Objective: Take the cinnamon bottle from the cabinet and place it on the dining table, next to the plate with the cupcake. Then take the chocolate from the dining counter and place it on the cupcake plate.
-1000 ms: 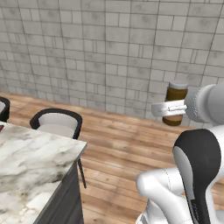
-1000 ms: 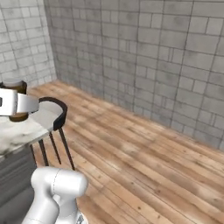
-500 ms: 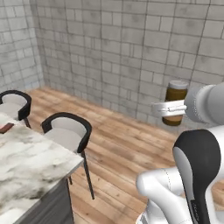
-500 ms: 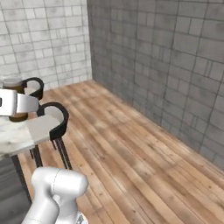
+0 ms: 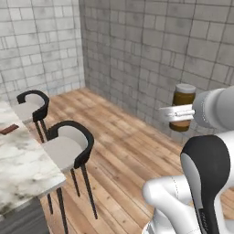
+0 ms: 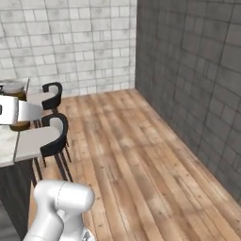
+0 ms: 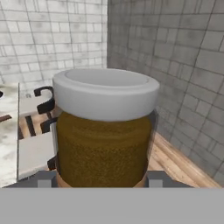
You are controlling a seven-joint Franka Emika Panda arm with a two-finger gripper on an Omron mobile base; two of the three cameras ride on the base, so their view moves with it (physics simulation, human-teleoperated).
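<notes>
Tabletop: one, white marble, at the left edge of the left base view; its edge also shows at the left of the right base view.
Chocolate: one small dark brown bar lying flat on the tabletop near the far left edge, well apart from the claw.
Stools: two, black-backed with pale seats, drawn up just beside the tabletop; near stool, far stool. Both also stand in the right base view.
Floor: wood planks, running to the corner where the two tiled walls meet.
Walls: two, pale tile on the left, grey tile on the right.
Cinnamon bottle: one, upright, brown contents, pale lid, up in the air over the floor, to the right of the stools. In the hand view the cinnamon bottle sits close to the lens, lid uppermost.
Claw: one, partly closed around the cinnamon bottle at mid-height, gripping it on both sides; the bottle hangs clear of tabletop and floor.
Arm: one, white with dark joints, rising at lower right of the left base view.
</notes>
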